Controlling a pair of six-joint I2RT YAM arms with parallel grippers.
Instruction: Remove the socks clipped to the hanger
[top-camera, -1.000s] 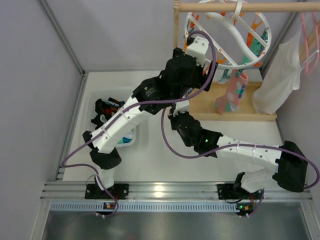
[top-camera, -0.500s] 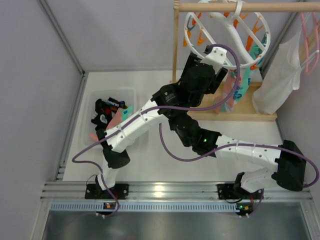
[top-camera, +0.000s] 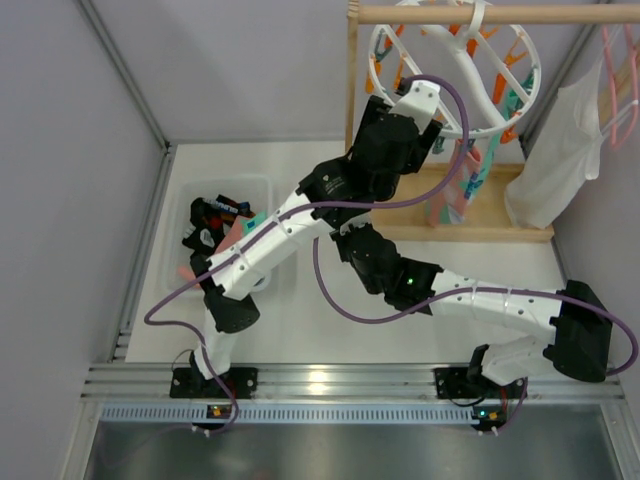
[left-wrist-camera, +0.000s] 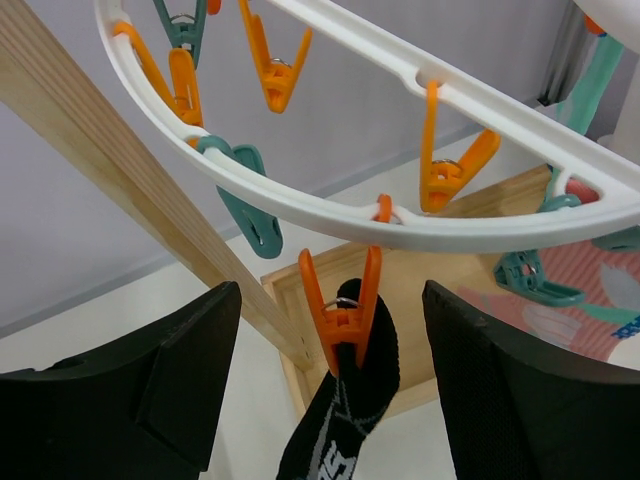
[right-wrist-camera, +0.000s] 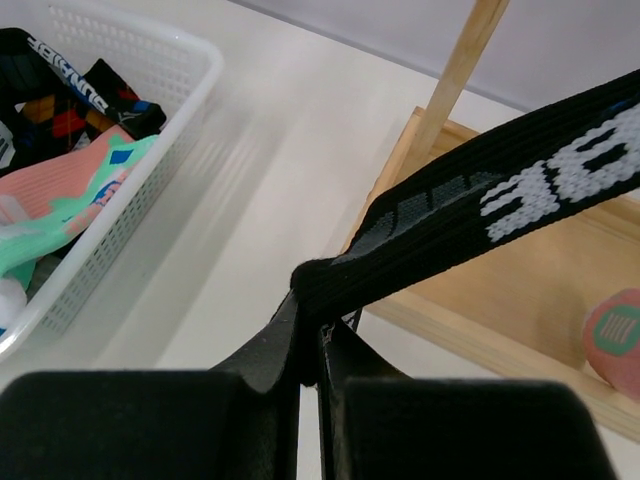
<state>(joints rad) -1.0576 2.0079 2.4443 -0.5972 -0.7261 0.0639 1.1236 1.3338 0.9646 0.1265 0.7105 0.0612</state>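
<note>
White table (top-camera: 300, 310), lower centre of the overhead view. Wooden stand (top-camera: 480, 14), upper right, carrying the round white hanger (left-wrist-camera: 470, 232) with orange and teal clips. White basket (right-wrist-camera: 195, 80), left of frame, holding a pink and mint sock (right-wrist-camera: 75, 190) beside darker ones. Black sock (left-wrist-camera: 350, 420), hanging from one orange clip (left-wrist-camera: 342, 310) under the hanger rim. Left gripper (left-wrist-camera: 333, 330): fingers wide, one on either side of that clip, not touching it. Right gripper (right-wrist-camera: 310, 340): pinched tight on the black sock's lower end.
</note>
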